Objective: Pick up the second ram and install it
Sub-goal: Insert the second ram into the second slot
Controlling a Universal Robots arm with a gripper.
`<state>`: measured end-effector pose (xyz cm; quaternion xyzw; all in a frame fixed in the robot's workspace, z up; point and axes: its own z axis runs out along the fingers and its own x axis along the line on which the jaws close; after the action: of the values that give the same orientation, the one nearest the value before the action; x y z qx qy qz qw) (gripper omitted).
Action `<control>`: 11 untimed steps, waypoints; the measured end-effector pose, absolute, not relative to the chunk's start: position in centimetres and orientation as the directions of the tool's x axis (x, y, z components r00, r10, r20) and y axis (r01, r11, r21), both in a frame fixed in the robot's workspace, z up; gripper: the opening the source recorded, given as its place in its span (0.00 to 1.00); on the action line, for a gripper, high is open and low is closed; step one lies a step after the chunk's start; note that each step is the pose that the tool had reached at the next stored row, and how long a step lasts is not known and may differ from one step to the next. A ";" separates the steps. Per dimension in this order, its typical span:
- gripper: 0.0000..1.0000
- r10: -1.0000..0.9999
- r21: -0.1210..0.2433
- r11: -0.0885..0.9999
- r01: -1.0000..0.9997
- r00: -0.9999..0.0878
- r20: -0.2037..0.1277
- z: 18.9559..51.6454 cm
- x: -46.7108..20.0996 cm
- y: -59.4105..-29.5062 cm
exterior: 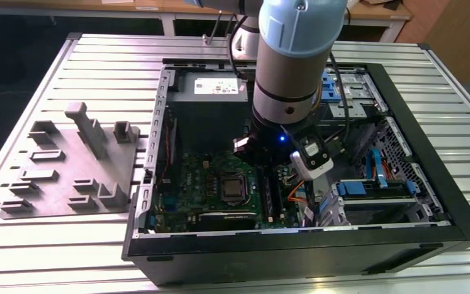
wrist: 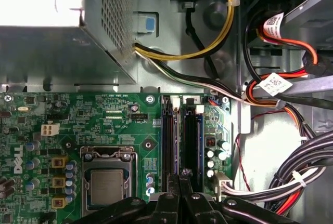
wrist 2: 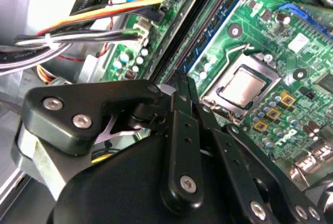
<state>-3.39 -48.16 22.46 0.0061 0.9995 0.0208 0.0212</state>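
Nearest, in the first wrist view: the gripper [wrist: 181,176], fingers drawn together with no gap at the tips, directly over the two black memory slots [wrist: 168,141] beside the CPU socket [wrist: 106,185]. Same closed pinch in the second wrist view, tips down at one end of the long dark strips. Cannot tell whether clamped on a thin edge or merely pressing on one.

Just beyond the tips, in the exterior view: the second ram [exterior: 273,197], taken to be the long narrow dark strip standing on the green motherboard [exterior: 194,177]. Lies just to the exterior view's right of the socket, directly under the arm [exterior: 288,61], near the frame's middle. Cannot tell whether fully seated.

Farther out: black and coloured cables [wrist: 302,172] beside the slots, then the metal power-supply box [wrist: 52,42], then the walls of the open computer case [exterior: 300,244].

Farthest, at the exterior view's left: the grey tray [exterior: 55,196] on the slatted table [exterior: 22,257], blocks standing with no dark stick among them.

Judging from that: pick-up done, stick carried into the case and brought to its slot. Not yet shown: full seating and release.
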 end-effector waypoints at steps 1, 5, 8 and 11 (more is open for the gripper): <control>0.11 0.013 0.042 0.999 0.011 -0.999 -0.042 22.4 -3.4 -48.2; 0.11 0.013 0.042 0.999 0.011 -0.999 -0.042 22.4 -3.4 -48.2; 0.11 0.014 0.050 0.999 0.011 -0.999 -0.042 22.4 -3.4 -48.1; 0.11 0.014 0.059 0.998 0.011 -0.999 -0.042 22.4 -3.4 -48.1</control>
<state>-3.40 -48.15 22.43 0.0063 0.9993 0.0293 0.0212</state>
